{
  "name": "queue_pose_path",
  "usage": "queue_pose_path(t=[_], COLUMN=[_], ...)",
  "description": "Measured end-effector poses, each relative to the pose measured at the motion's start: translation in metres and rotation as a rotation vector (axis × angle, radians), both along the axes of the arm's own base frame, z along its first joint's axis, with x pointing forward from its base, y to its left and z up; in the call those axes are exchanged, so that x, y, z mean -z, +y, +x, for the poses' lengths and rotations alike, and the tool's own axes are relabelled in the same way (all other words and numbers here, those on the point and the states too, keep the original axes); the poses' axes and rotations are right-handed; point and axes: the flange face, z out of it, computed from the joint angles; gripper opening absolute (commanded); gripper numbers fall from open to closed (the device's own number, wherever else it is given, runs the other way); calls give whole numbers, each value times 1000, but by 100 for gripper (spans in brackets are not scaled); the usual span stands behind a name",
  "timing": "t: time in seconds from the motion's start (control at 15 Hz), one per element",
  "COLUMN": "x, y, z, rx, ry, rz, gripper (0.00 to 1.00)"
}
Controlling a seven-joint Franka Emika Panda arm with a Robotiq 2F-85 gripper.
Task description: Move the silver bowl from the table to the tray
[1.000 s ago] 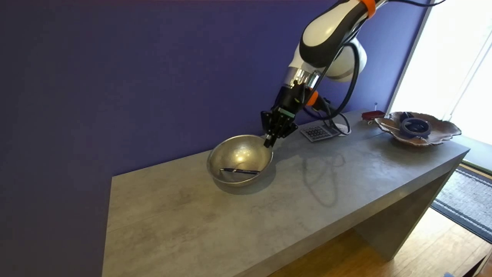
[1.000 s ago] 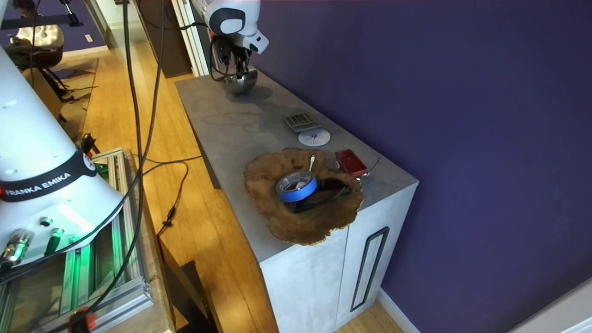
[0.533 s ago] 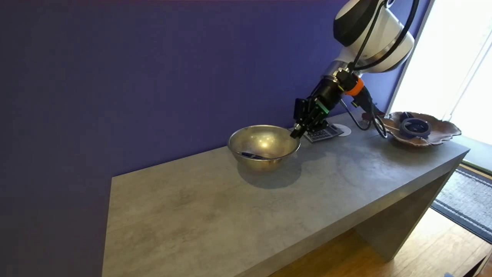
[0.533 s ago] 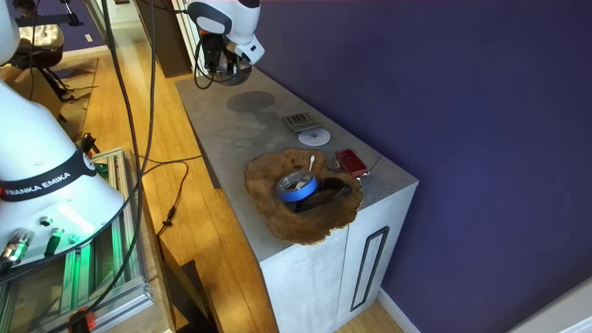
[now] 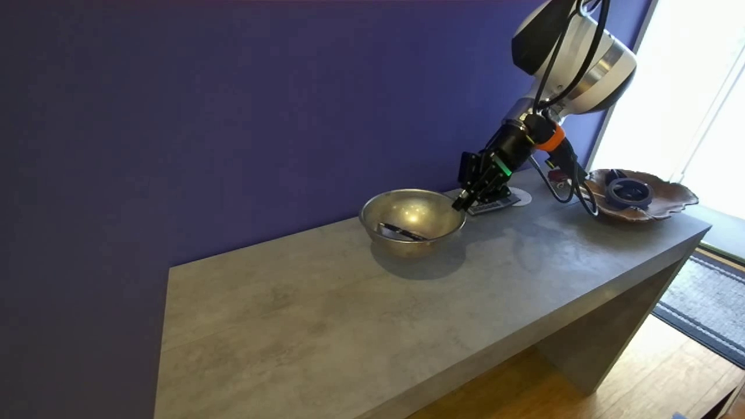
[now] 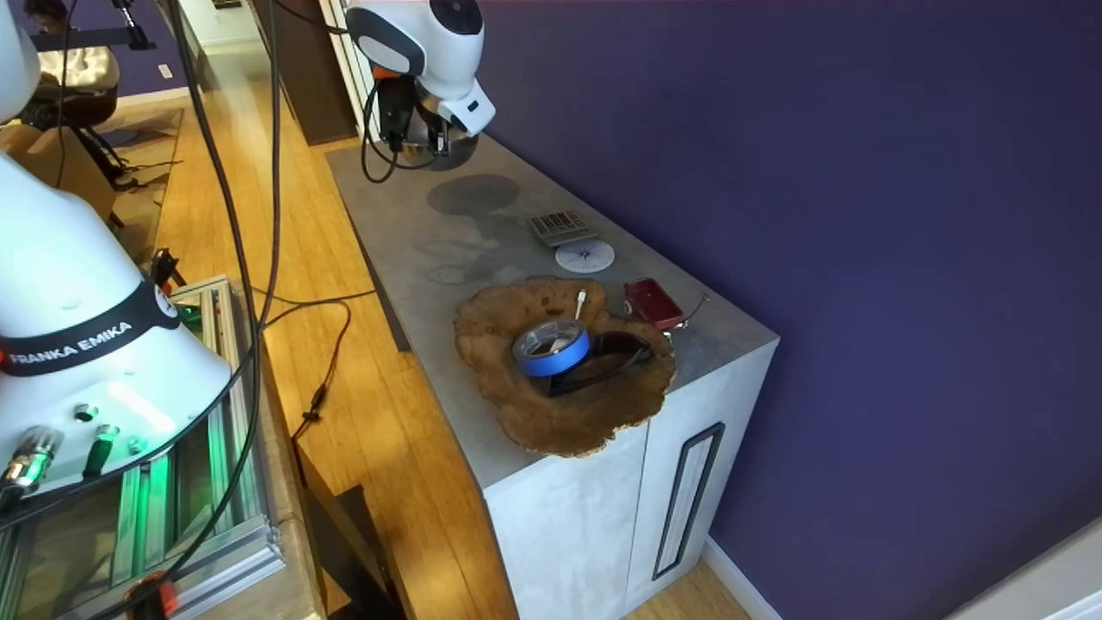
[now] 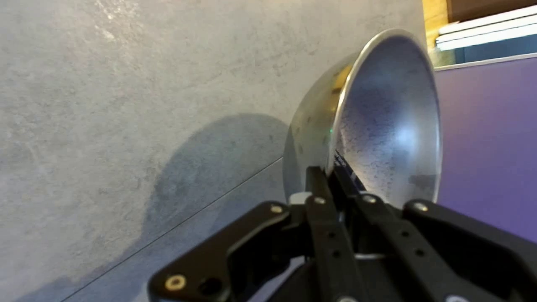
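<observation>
The silver bowl (image 5: 416,209) is held a little above the grey table (image 5: 302,314), its shadow apart from it in an exterior view (image 6: 461,155). A dark pen (image 5: 403,231) lies inside it. My gripper (image 5: 460,203) is shut on the bowl's rim, one finger inside and one outside, as the wrist view (image 7: 329,172) shows. The bowl (image 7: 390,109) looks about level in an exterior view. The tray, a brown wavy-rimmed dish (image 6: 516,409), stands at the table's far end from the bowl; it also shows at the right in an exterior view (image 5: 672,198).
The tray holds a blue tape roll (image 6: 551,349), dark glasses (image 6: 616,353) and a white cable end (image 6: 580,301). A calculator (image 6: 561,226), a white disc (image 6: 585,256) and a red toy wagon (image 6: 653,303) lie along the purple wall (image 5: 262,116).
The bowl has been lifted off the table and carried along it toward the tray's end, with my gripper still on its rim. The pen has shifted inside the bowl.
</observation>
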Motion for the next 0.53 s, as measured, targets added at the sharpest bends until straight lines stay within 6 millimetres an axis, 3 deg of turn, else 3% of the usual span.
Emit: queue_pose_path(t=[0.27, 0.53], x=[-12, -23], y=[-59, -135], z=[-28, -52], rx=[66, 259], ry=[-89, -166], rz=[16, 80], gripper=[2, 2])
